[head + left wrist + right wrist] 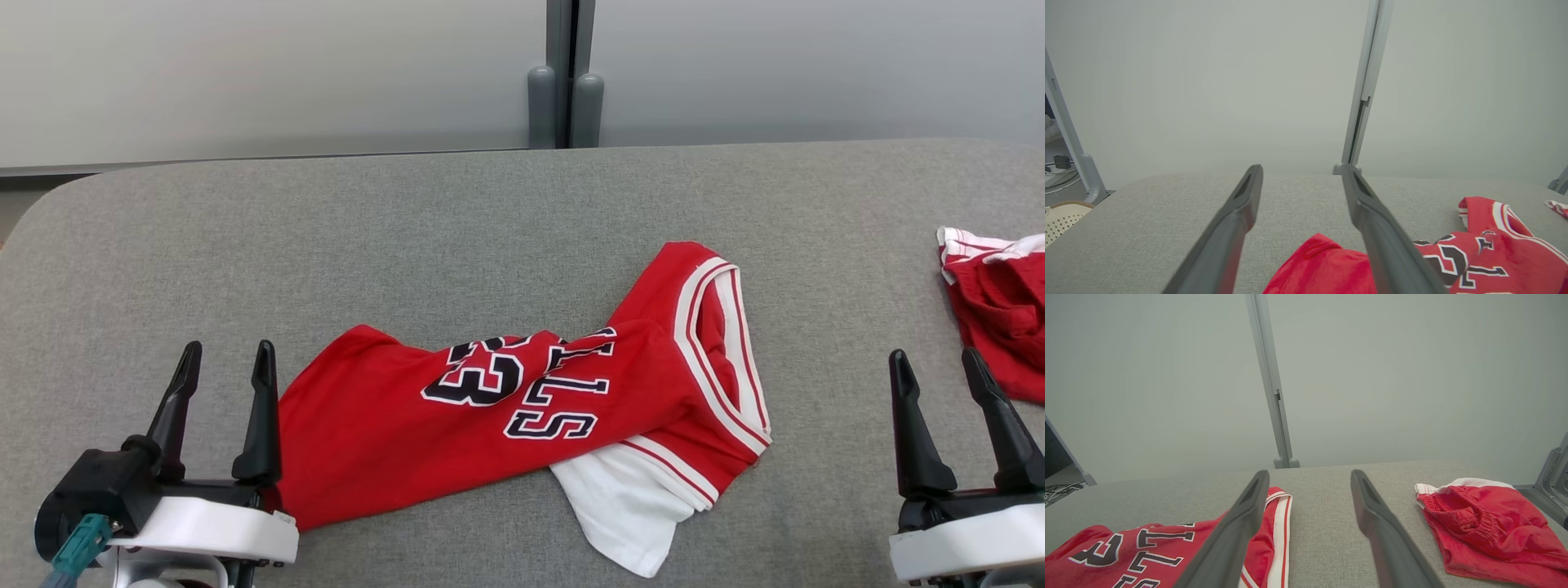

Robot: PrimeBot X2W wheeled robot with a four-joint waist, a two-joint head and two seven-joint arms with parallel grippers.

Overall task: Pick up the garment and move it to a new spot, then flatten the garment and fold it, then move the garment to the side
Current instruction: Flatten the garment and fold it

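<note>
A red jersey with black lettering, white trim and a white underlayer lies crumpled across the middle of the grey table. The same jersey appears low right in the left wrist view, and the jersey sits low left in the right wrist view. My left gripper stands open at the jersey's left end, nothing between its fingers. My right gripper stands open to the right of the jersey, apart from it. The left gripper and right gripper both point toward the far wall.
A second red garment with white trim lies bunched at the table's right edge, close to my right gripper; that red garment is right of the fingers in the right wrist view. Grey partition panels with a post stand behind the table. A perforated basket sits off the left side.
</note>
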